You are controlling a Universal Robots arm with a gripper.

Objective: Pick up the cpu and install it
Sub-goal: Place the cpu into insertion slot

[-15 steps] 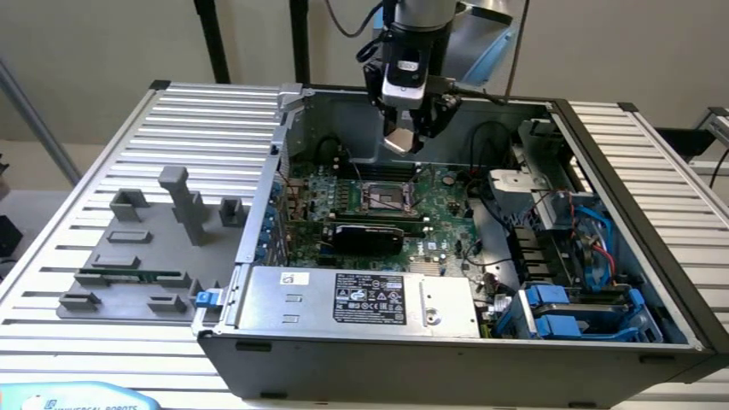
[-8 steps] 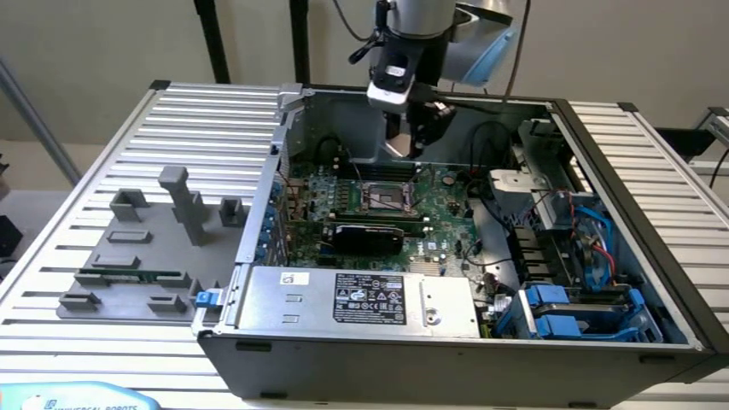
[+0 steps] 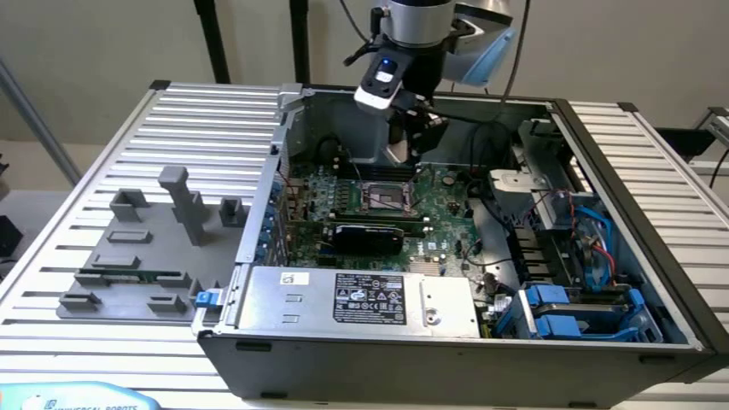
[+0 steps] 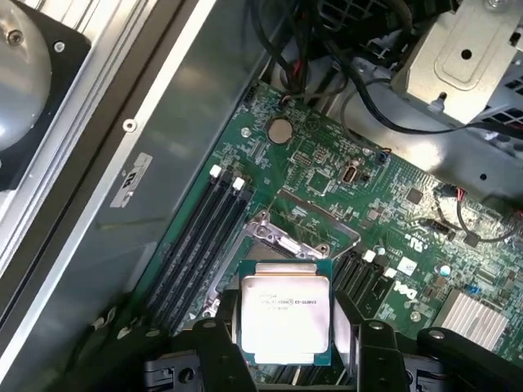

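The cpu, a flat square chip with a silvery top and greenish rim, is held between my black fingers in the wrist view. My gripper is shut on it and hovers above the green motherboard, close to the metal-framed cpu socket. In the exterior view my gripper hangs inside the open computer case, just above the socket near the back of the motherboard. The chip itself is too small to make out there.
Black memory slots run beside the socket. Cables and a metal drive bracket crowd the case's exterior-view right side. A power supply lies at the case front. Grey fixture blocks and a green memory stick sit on the slatted table.
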